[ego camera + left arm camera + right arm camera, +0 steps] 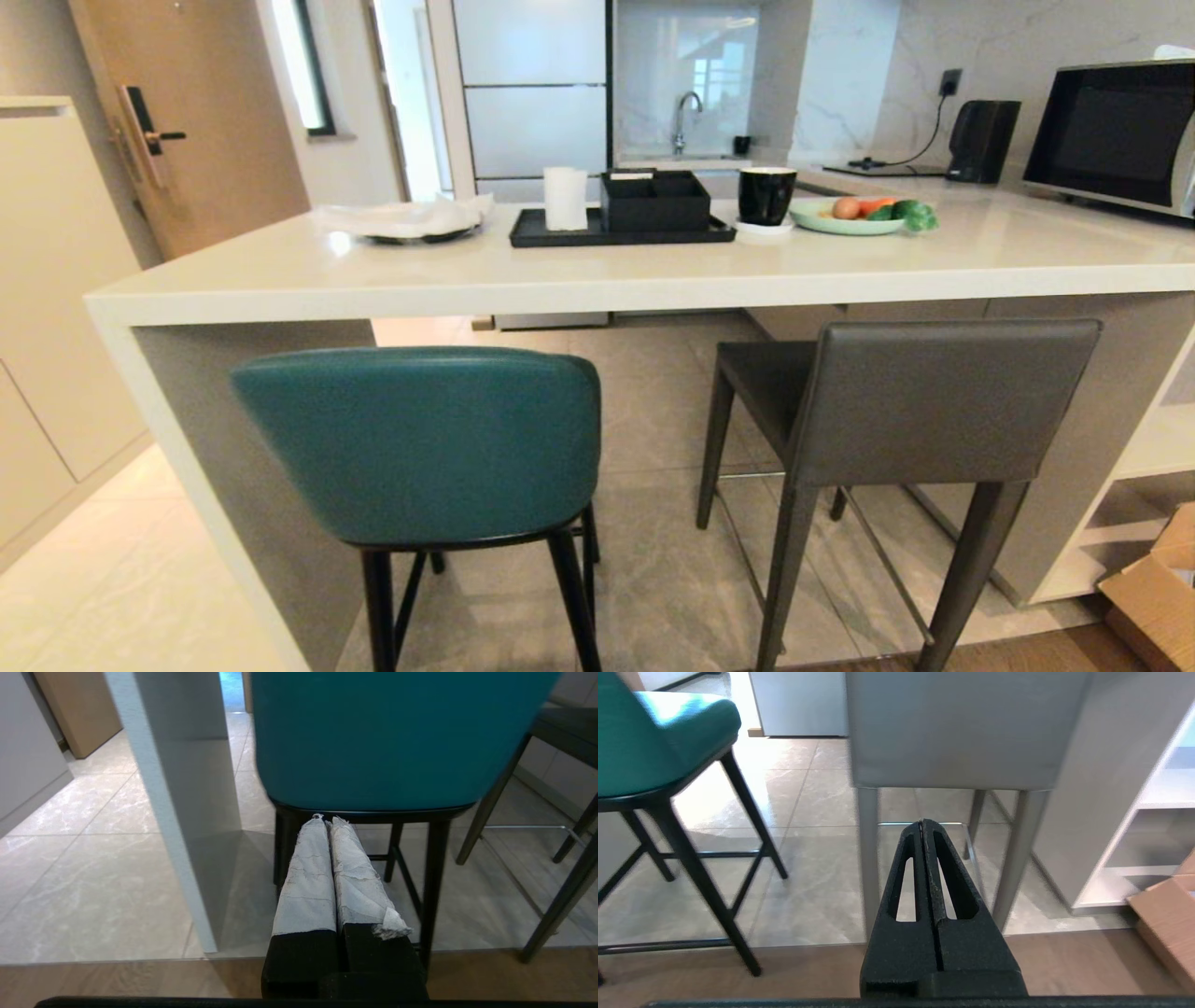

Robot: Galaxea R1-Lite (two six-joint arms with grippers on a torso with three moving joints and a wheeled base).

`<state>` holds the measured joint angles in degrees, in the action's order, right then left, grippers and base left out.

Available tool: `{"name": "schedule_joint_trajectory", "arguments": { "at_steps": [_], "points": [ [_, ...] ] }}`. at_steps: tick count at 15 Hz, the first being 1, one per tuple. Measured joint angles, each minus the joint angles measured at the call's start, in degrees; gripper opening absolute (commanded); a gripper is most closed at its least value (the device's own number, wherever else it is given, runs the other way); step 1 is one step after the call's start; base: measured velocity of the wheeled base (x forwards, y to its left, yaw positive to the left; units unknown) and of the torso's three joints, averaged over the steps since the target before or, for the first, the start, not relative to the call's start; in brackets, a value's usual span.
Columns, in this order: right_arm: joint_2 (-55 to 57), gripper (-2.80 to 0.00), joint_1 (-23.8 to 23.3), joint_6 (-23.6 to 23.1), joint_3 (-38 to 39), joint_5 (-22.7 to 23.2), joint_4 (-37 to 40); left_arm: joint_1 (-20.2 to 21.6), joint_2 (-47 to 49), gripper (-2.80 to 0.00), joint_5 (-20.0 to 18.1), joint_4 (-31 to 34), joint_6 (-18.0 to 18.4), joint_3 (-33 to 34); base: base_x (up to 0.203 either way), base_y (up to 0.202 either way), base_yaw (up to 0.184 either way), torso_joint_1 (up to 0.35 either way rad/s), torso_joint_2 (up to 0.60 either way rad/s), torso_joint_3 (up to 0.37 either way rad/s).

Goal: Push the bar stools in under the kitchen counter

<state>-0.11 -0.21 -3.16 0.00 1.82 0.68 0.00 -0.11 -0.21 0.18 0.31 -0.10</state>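
Two bar stools stand before the white kitchen counter (pixel 523 280), backs towards me. The teal stool (pixel 420 443) with thin black legs is on the left, its back out in front of the counter edge. The grey square-backed stool (pixel 934 401) is on the right, its seat partly under the slab. Neither arm shows in the head view. My left gripper (pixel 327 819), fingers wrapped in white tape, is shut and empty, low behind the teal stool (pixel 387 737), tips below the seat rim. My right gripper (pixel 923 822) is shut and empty, behind the grey stool (pixel 957 728), short of its legs.
The counter's white side panel (pixel 201 504) stands just left of the teal stool. Open white shelves (pixel 1153 448) and a cardboard box (pixel 1158 588) lie right of the grey stool. A black tray (pixel 616 229), mug, plate of food and microwave (pixel 1116 135) sit on the counter.
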Motion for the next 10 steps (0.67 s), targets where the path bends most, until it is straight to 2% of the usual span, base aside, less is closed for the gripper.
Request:
{"name": "schedule_joint_trajectory", "arguments": {
  "at_steps": [3, 5, 10],
  "points": [
    [0.0, -2.80, 0.0, 0.0, 0.0, 0.0, 0.0, 0.0, 0.0, -2.80, -0.1, 0.0, 0.0, 0.0, 0.000, -0.148, 0.002, 0.001, 0.00, 0.003],
    [0.0, -2.80, 0.0, 0.1, 0.0, 0.0, 0.0, 0.0, 0.0, -2.80, -0.1, 0.0, -0.1, 0.0, 0.000, 0.000, 0.000, -0.044, 0.17, 0.112],
    [0.0, -2.80, 0.0, 0.1, 0.0, -0.1, 0.0, 0.0, 0.0, -2.80, 0.0, 0.0, -0.1, 0.0, 0.000, 0.000, 0.000, -0.092, 0.33, 0.234]
  ]
}}
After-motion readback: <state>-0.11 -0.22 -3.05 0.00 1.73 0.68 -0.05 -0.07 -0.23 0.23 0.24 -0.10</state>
